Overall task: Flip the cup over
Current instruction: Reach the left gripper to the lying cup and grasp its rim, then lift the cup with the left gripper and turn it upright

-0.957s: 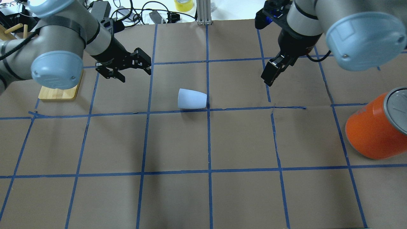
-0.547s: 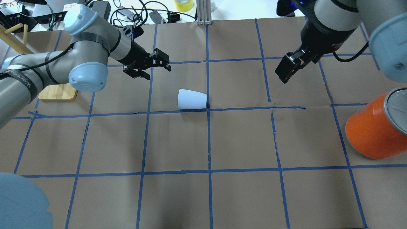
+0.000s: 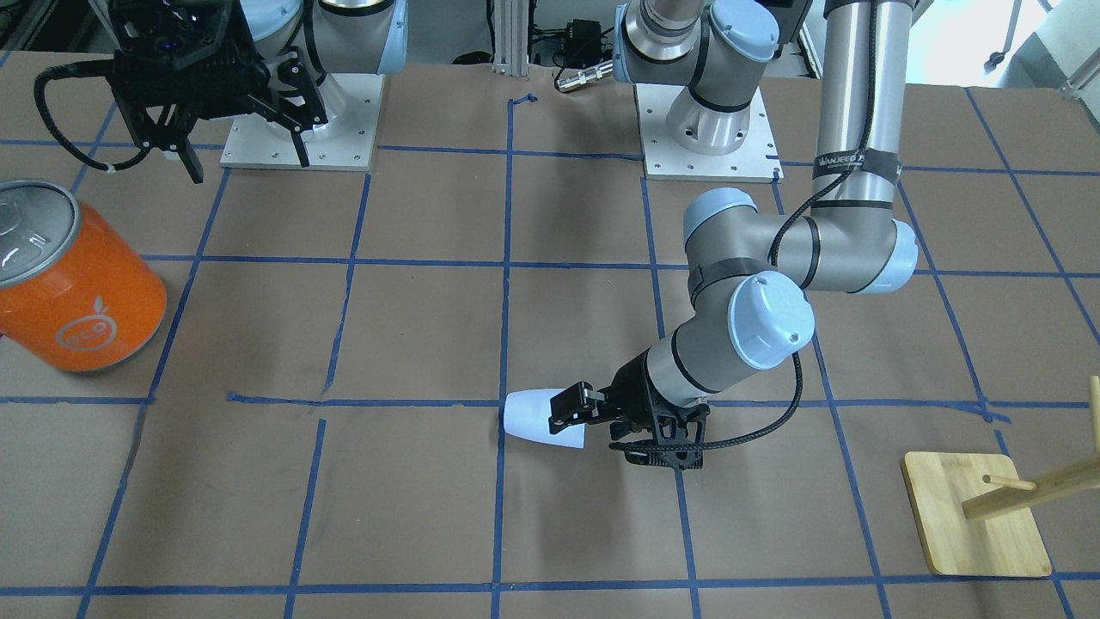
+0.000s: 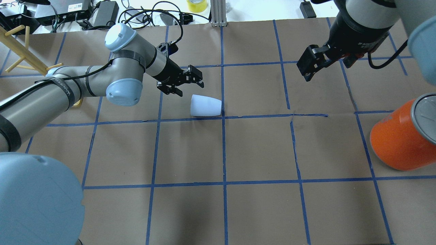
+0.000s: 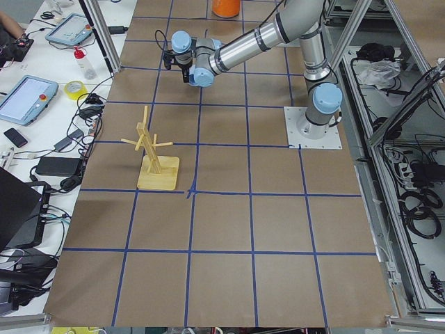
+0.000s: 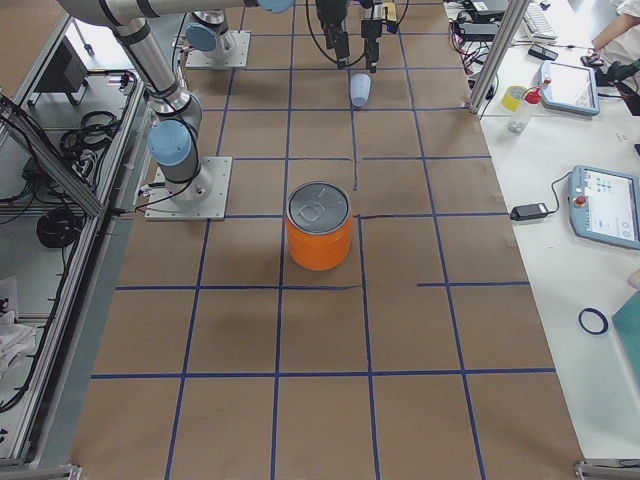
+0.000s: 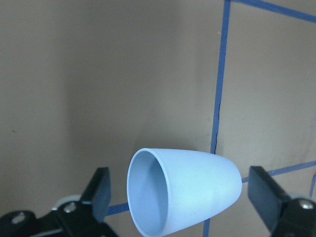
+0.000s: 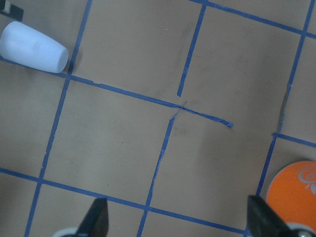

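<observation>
The pale blue-white cup (image 4: 205,106) lies on its side on the brown paper by a blue tape crossing. Its open mouth faces my left gripper. It also shows in the front view (image 3: 540,419) and the right wrist view (image 8: 32,47). My left gripper (image 4: 188,85) is open and low, just short of the cup's rim. In the left wrist view the cup (image 7: 182,190) lies between the two fingers, the left one (image 7: 100,191) and the right one (image 7: 266,195), untouched. My right gripper (image 4: 307,67) is open and empty, held high at the back right.
A large orange can (image 4: 402,139) with a silver lid stands on the table's right side, also in the front view (image 3: 73,288). A wooden peg rack (image 3: 975,511) on a bamboo base stands at the far left. Cables and gear lie beyond the table's back edge.
My left arm has swung right and down until its open gripper is at the cup's mouth. My right gripper has pulled back, to the right and away from the cup. The cup has not moved.
</observation>
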